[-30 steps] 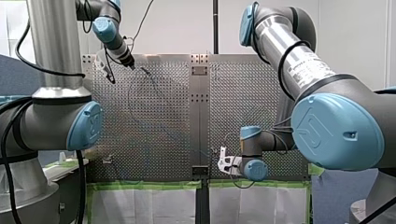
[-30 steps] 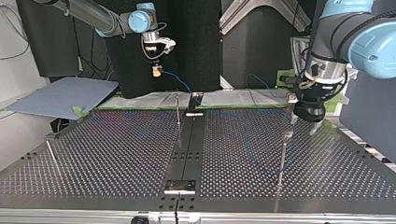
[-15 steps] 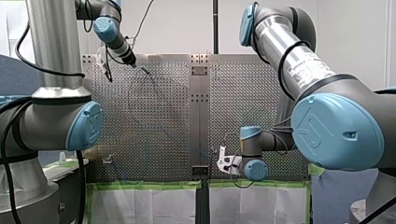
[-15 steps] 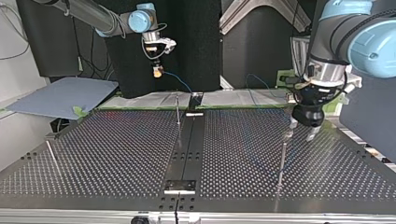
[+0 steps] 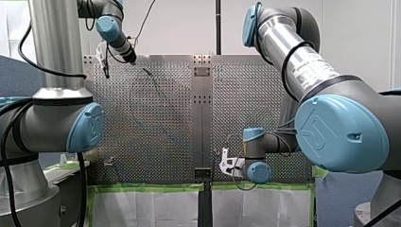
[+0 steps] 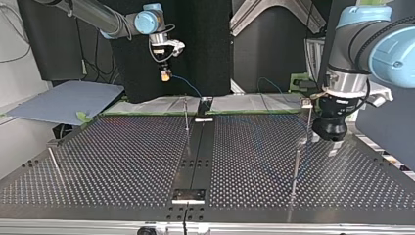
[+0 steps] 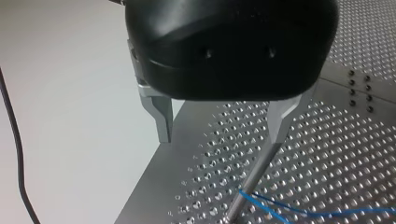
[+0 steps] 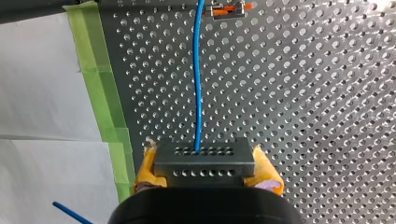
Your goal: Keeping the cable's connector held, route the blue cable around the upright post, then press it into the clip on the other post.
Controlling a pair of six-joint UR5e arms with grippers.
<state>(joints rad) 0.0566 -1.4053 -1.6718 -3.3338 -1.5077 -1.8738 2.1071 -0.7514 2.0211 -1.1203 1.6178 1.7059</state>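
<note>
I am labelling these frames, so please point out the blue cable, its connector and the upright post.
connector (image 8: 204,163), right wrist view, front face of the grey block.
blue cable (image 8: 197,84), right wrist view, straight run ahead of the connector.
upright post (image 7: 252,178), left wrist view, middle of the metal shaft.

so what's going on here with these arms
My right gripper, with yellow pads, is shut on the grey perforated connector block of the blue cable, raised off the perforated metal table. My left gripper hangs open and empty beside a thin upright metal post, with the cable lying at that post's base.
</note>
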